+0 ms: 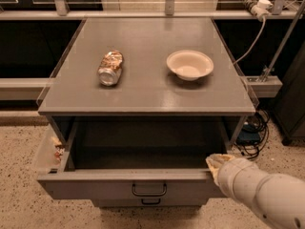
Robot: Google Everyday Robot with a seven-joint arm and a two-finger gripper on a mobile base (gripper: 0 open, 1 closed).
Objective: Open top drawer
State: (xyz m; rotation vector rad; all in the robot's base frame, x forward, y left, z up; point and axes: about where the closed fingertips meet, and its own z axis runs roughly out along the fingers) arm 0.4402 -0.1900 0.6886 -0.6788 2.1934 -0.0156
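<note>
The top drawer (95, 187) is pulled out from under the grey cabinet top (143, 87); its dark box interior is exposed and looks empty. A small black bracket handle (149, 190) sits at the centre of its grey front. My gripper (213, 164) is at the drawer's front right corner, on the top edge of the front panel, at the end of my white arm (259, 192) that enters from the lower right. A narrower drawer front (150, 202) with a like handle shows just below.
A crushed can (110, 67) lies on the cabinet top at left and a white bowl (189, 64) sits at right. A clear side bin (50, 151) hangs on the cabinet's left. Cables (250, 132) lie on the speckled floor at right.
</note>
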